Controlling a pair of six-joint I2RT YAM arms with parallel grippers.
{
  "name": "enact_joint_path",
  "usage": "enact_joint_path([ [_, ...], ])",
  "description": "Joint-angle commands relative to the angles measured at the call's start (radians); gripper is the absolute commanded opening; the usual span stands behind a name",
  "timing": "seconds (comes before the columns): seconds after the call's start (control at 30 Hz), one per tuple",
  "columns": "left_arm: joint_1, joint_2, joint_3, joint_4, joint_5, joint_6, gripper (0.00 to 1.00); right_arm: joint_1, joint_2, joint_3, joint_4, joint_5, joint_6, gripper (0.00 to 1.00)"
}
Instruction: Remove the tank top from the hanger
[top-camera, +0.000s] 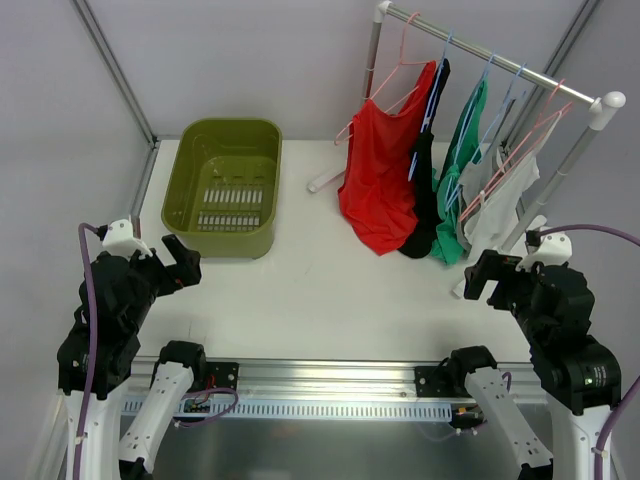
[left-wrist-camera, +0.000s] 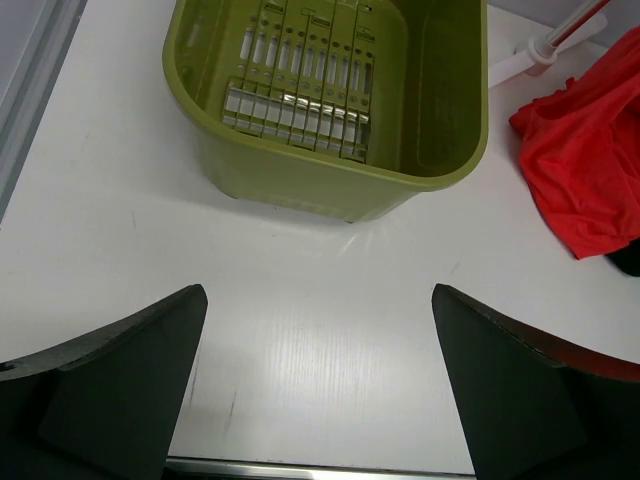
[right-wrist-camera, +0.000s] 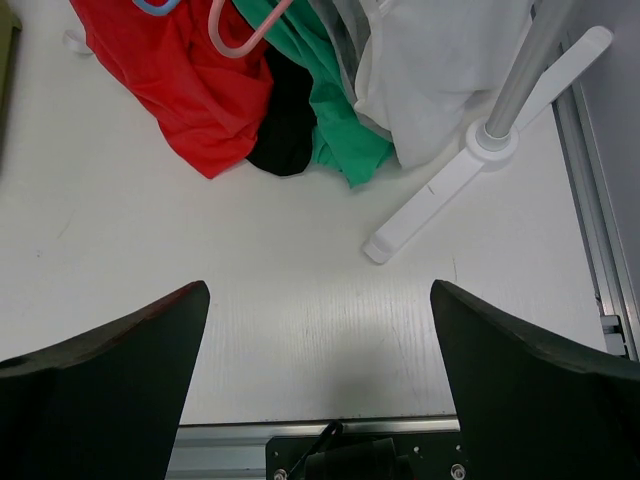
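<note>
Several tank tops hang on hangers from a rail (top-camera: 500, 62) at the back right: a red one (top-camera: 380, 175) on a pink hanger (top-camera: 392, 70), a black one (top-camera: 425, 180), a green one (top-camera: 462, 170) and a white one (top-camera: 505, 195). Their hems rest on the table. In the right wrist view the red top (right-wrist-camera: 190, 75), black (right-wrist-camera: 285, 125), green (right-wrist-camera: 340, 130) and white (right-wrist-camera: 440, 70) show ahead. My left gripper (top-camera: 180, 262) is open and empty near the table's left front. My right gripper (top-camera: 490, 275) is open and empty, in front of the rack.
An olive-green plastic basket (top-camera: 222, 188) stands at the back left, seen close in the left wrist view (left-wrist-camera: 330, 190). The rack's white foot (right-wrist-camera: 460, 190) and grey post (right-wrist-camera: 525, 60) stand by the right gripper. A metal rail runs along the table's near edge.
</note>
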Motion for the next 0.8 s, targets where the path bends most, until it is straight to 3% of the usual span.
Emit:
enact_joint_path([
  [0.0, -0.008, 0.016, 0.012, 0.014, -0.006, -0.02, 0.99, 0.005, -0.003, 0.01, 0.05, -0.003, 0.023, 0.99],
  [0.37, -0.008, 0.027, 0.01, 0.019, 0.012, -0.043, 0.99, 0.005, -0.018, -0.031, 0.212, -0.129, 0.083, 1.0],
  [0.57, -0.008, 0.053, -0.002, 0.043, 0.015, -0.042, 0.99, 0.007, 0.221, 0.169, 0.178, 0.128, 0.123, 1.0],
  [0.67, -0.008, 0.065, -0.01, 0.05, -0.02, -0.023, 0.99, 0.001, 0.344, 0.289, 0.174, 0.274, 0.12, 0.95],
  [0.77, -0.008, 0.072, -0.011, 0.053, 0.008, -0.022, 0.99, -0.004, 0.447, 0.389, 0.185, 0.324, 0.124, 0.87],
])
